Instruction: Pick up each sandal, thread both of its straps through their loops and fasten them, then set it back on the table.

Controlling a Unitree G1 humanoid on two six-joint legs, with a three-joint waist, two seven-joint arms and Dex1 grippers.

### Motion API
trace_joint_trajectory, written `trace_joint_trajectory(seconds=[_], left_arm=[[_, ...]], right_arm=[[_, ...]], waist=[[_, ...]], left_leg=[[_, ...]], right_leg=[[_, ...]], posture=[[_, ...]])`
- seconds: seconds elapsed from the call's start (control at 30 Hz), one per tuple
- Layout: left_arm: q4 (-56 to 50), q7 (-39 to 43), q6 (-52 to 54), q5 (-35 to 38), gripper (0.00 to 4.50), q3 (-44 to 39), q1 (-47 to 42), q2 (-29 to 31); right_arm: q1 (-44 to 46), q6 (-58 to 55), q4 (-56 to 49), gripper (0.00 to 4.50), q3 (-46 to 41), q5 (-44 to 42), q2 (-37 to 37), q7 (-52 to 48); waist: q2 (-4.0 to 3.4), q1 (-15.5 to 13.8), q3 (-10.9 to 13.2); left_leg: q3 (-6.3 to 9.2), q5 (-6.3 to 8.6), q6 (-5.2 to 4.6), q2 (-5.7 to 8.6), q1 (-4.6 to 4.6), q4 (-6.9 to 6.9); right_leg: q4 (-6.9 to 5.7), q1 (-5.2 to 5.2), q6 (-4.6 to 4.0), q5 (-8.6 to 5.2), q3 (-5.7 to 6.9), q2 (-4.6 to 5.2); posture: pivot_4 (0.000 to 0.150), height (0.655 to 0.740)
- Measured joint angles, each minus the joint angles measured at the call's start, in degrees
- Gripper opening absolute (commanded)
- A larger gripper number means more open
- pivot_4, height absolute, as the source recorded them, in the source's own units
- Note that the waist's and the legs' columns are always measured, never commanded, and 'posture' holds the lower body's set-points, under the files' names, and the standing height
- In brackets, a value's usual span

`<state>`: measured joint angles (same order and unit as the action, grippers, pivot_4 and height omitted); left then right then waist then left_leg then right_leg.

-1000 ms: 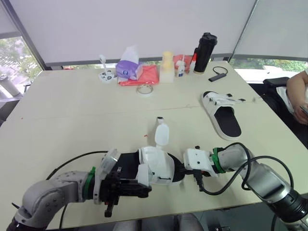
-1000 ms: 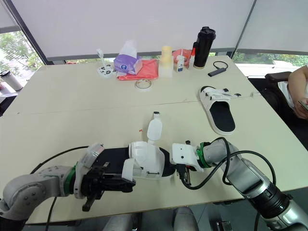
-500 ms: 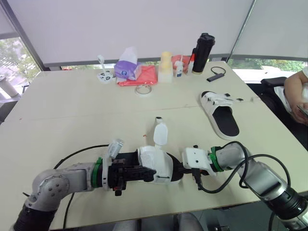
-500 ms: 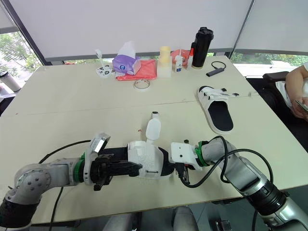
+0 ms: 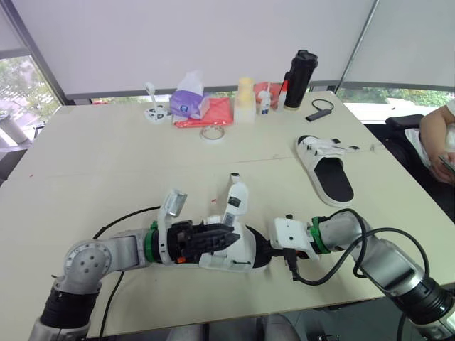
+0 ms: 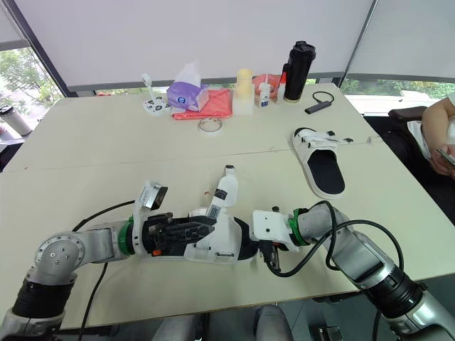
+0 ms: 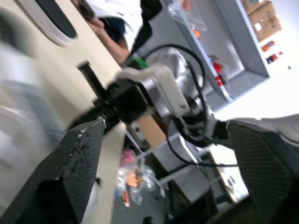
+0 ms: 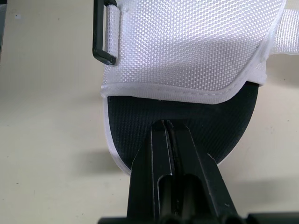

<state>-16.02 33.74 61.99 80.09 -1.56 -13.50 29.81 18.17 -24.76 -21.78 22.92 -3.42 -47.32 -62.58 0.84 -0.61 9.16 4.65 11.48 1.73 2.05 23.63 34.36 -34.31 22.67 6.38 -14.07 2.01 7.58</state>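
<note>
The near sandal (image 5: 238, 249), white with a black sole, lies flat near the table's front edge. One white strap (image 5: 237, 199) stands up from it. My left gripper (image 5: 213, 238) reaches in from the heel end, its black fingers (image 7: 79, 158) spread wide, open, over the white upper. My right gripper (image 8: 167, 123) is shut, its tips resting on the black insole (image 8: 219, 126) at the toe end, beside a black loop (image 8: 105, 32). The second sandal (image 5: 328, 170) lies flat at the right of the table.
Along the far edge stand a purple tissue pack (image 5: 190, 103), a red cloth (image 5: 213, 114), a pale bottle (image 5: 246, 99) and a black flask (image 5: 300, 77). A tape ring (image 5: 213, 133) and a black dongle (image 5: 321, 111) lie nearby. A person's arm (image 5: 435, 135) shows at the right.
My left gripper has moved from the sandal's near side up and over its upper and has opened. The near strap has been swung across the upper onto the standing one. The right arm has stayed put.
</note>
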Motion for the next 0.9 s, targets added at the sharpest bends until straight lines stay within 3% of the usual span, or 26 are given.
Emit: trace_joint_trajectory(seconds=[0.27,0.53,0.63,0.8,0.9], left_arm=[[3.0,0.3,-2.6,-4.1,4.43,-2.4,-0.6,-1.3],[3.9,8.2,-3.0,-7.6,4.43,-9.2,-2.4,10.4],[6.4,10.3,-3.9,-10.7,4.43,-9.6,-5.9,11.9],[9.3,15.1,-4.4,-17.1,4.43,-4.3,-10.5,11.9],[13.5,20.3,-6.4,-25.1,4.43,4.4,-17.8,10.6]], right_arm=[[0.0,0.0,0.0,0.00,0.0,0.0,0.0,0.1],[-0.2,0.0,-0.1,0.00,-0.1,0.0,0.0,0.1],[-0.1,0.0,0.1,0.00,-0.1,0.0,0.1,0.1],[0.3,0.2,0.3,0.00,0.3,0.0,0.5,0.1],[0.9,0.5,0.8,0.00,0.6,0.4,0.9,0.1]], waist=[[0.02,0.1,0.0],[0.08,0.0,0.0],[0.09,0.1,0.1],[0.27,0.6,0.1],[0.41,0.4,0.2]], left_leg=[[-0.01,0.01,0.01,-0.02,-0.04,-0.02],[-0.02,0.02,0.03,-0.02,-0.04,-0.06],[-0.07,0.02,0.04,-0.03,-0.04,-0.06],[-0.11,0.02,0.04,-0.04,-0.03,-0.11],[-0.19,0.02,0.04,-0.02,-0.03,-0.11]], right_leg=[[0.04,-0.03,0.01,-0.01,0.00,0.02],[0.14,0.21,0.00,-0.01,0.02,0.05],[0.25,0.19,0.01,-0.02,0.03,0.08],[0.24,0.20,0.00,-0.01,0.02,0.09],[0.20,0.21,-0.03,0.02,0.07,-0.02]], posture=[[0.150,0.7400],[0.150,0.7400],[0.150,0.7400],[0.150,0.7400],[0.150,0.7400]])
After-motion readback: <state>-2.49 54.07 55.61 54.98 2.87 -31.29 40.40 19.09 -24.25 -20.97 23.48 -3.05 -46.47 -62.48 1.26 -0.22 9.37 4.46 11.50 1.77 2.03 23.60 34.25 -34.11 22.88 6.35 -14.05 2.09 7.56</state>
